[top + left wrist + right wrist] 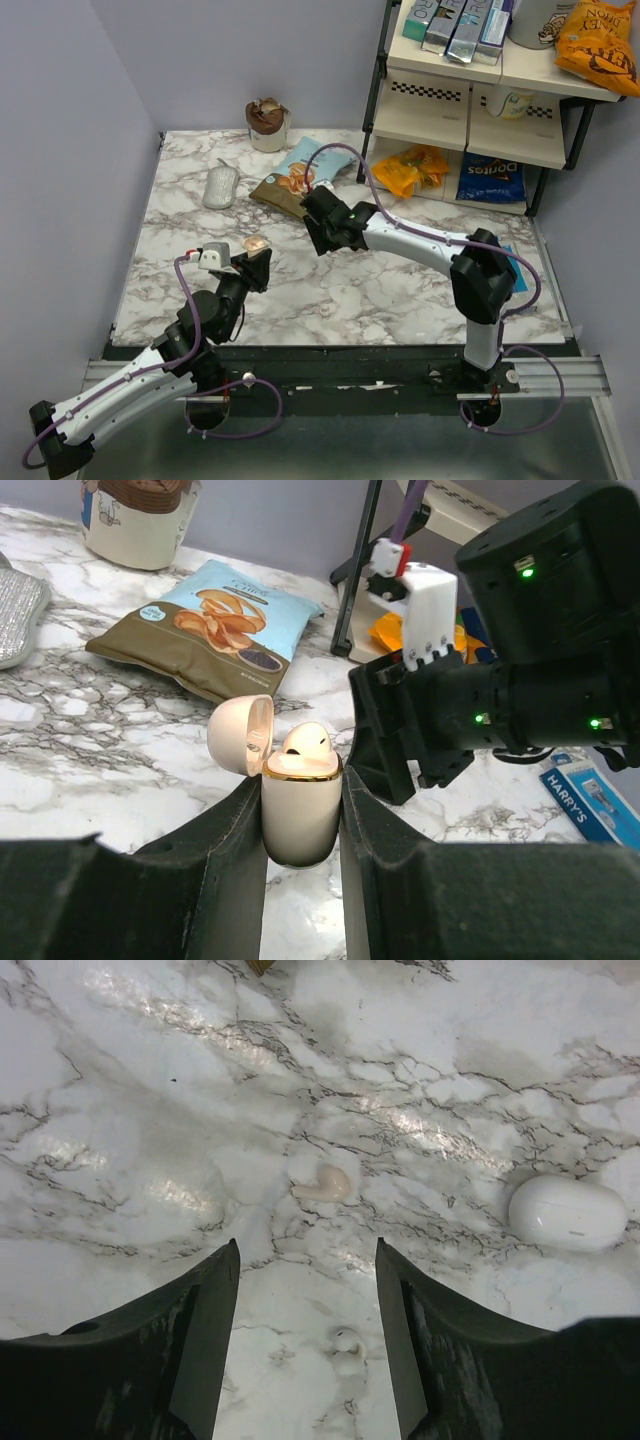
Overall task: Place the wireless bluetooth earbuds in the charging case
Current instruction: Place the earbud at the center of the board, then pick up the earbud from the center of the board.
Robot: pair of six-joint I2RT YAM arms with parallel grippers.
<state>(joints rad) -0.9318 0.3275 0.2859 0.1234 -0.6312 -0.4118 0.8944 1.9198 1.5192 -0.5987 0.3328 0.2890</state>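
My left gripper (pixel 300 792) is shut on the charging case (pixel 300 810), a cream pebble held upright above the marble table. Its lid is hinged open to the left. One cream earbud (pixel 305 740) sits in its top opening. In the top view the case (pixel 257 243) is at the left gripper's tip, left of centre. My right gripper (pixel 306 1245) hangs open over the table, facing down, holding nothing. A cream earbud (pixel 325 1185) lies on the marble just beyond its fingertips. A small white bud (pixel 345 1345) lies between the fingers, lower in that view.
A closed white pebble-shaped case (pixel 568 1212) lies on the marble right of the right gripper. A chip bag (pixel 215 630), a grey mouse-like object (pixel 221 186) and a cup (pixel 267 123) sit at the back. A shelf rack (pixel 480 90) of snacks stands back right.
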